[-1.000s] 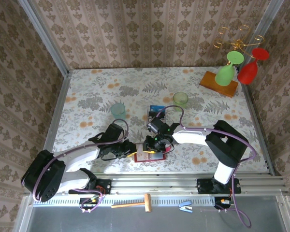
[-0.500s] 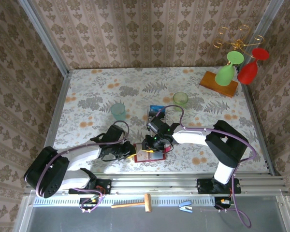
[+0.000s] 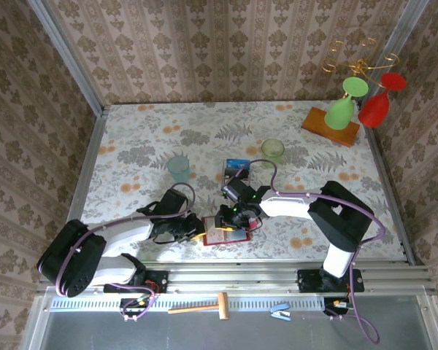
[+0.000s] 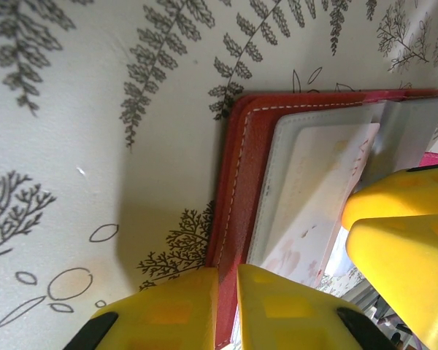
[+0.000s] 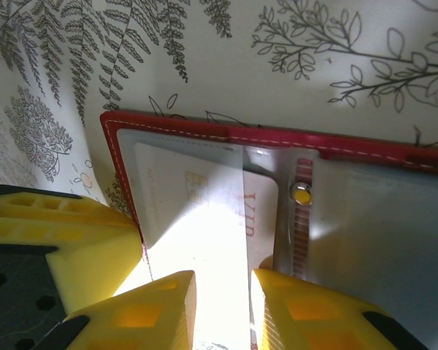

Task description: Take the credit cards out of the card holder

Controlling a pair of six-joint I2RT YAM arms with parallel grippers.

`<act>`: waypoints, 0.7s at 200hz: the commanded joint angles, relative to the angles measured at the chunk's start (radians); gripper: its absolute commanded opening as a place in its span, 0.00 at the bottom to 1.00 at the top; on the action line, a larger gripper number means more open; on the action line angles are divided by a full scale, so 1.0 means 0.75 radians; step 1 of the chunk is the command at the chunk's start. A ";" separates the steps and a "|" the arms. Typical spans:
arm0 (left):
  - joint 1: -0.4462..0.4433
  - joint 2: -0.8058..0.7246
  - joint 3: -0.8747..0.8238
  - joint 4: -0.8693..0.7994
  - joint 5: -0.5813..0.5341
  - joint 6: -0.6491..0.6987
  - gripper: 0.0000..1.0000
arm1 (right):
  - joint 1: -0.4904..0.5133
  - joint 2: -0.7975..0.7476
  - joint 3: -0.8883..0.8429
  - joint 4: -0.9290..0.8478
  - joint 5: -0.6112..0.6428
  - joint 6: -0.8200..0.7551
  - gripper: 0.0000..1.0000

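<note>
Floral table (image 3: 131, 138), wallpaper walls (image 3: 226, 51); teal cup (image 3: 179, 166), green cup (image 3: 272, 149) behind. L gripper (image 4: 228, 281) clamped on card holder (image 4: 237, 182) edge; R gripper (image 5: 223, 288) open over pale card (image 5: 197, 211)

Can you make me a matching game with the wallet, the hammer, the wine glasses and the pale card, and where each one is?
Things:
1 wallet
2 hammer
3 wine glasses
4 pale card

Places:
A hanging at the far right
B tucked in the wallet
C open on the table
D on the grey ledge in front of the table

Pairs: 1-C, 2-D, 3-A, 4-B
</note>
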State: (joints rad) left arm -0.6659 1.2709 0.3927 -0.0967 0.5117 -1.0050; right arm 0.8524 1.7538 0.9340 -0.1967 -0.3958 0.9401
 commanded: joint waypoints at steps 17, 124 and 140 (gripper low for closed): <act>0.008 0.018 -0.020 -0.035 -0.007 0.027 0.16 | 0.009 0.018 0.022 -0.111 0.070 -0.047 0.29; 0.021 0.002 0.028 -0.080 0.000 0.047 0.17 | 0.000 0.019 0.100 -0.158 0.082 -0.108 0.29; 0.021 -0.007 0.053 -0.110 -0.001 0.057 0.17 | -0.002 0.016 0.107 -0.169 0.082 -0.116 0.29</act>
State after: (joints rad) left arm -0.6582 1.2705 0.3985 -0.1120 0.5159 -0.9936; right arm 0.8520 1.7538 0.9859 -0.2806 -0.3622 0.8806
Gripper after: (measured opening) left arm 0.167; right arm 0.287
